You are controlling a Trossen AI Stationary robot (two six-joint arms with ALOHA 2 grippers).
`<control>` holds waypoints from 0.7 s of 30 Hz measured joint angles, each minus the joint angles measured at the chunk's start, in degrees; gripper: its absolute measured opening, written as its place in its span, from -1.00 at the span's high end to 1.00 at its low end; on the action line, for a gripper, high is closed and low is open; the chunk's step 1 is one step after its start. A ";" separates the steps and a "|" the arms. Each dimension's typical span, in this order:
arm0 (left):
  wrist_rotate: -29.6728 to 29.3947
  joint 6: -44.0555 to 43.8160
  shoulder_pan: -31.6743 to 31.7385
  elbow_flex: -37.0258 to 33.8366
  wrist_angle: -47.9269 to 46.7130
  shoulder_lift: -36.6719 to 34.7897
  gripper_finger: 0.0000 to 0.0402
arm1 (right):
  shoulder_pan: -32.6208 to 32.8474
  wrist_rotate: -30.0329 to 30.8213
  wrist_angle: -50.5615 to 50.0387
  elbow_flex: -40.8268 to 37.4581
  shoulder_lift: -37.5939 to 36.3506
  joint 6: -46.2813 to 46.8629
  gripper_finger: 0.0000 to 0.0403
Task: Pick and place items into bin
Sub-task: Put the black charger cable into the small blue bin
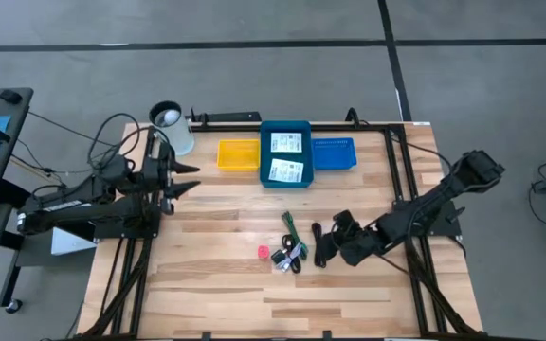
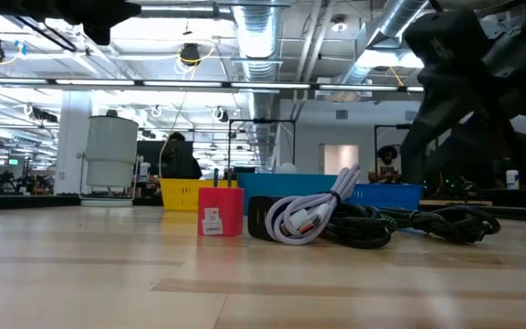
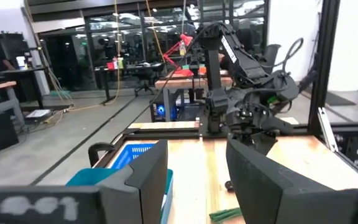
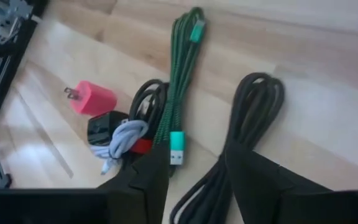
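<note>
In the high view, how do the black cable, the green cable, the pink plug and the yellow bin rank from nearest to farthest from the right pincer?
From the right pincer:
1. Black cable, right beside its tips.
2. Green cable, farther toward the table's middle.
3. Pink plug, beyond the cluster of cables.
4. Yellow bin, at the table's far edge, beside the teal bin.

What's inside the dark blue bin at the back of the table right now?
The dark blue bin holds two white printed cards, one beyond the other, covering most of its floor. Whether anything lies beneath them cannot be seen.
</note>
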 joint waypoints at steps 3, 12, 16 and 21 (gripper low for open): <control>0.98 0.94 -0.21 0.00 -0.12 0.02 0.23 | -0.70 -1.59 -0.48 1.78 1.41 -0.01 0.15; 1.32 1.08 -0.21 0.00 -0.73 0.02 0.23 | -4.30 -9.47 -9.40 7.20 6.98 0.43 0.01; 1.32 1.06 -0.21 0.00 -1.68 0.02 0.23 | -5.10 -10.36 -11.80 9.30 9.04 0.45 0.02; 1.39 0.27 -0.21 0.00 -2.07 0.02 0.23 | -6.36 -12.22 -12.34 10.62 12.15 0.48 0.04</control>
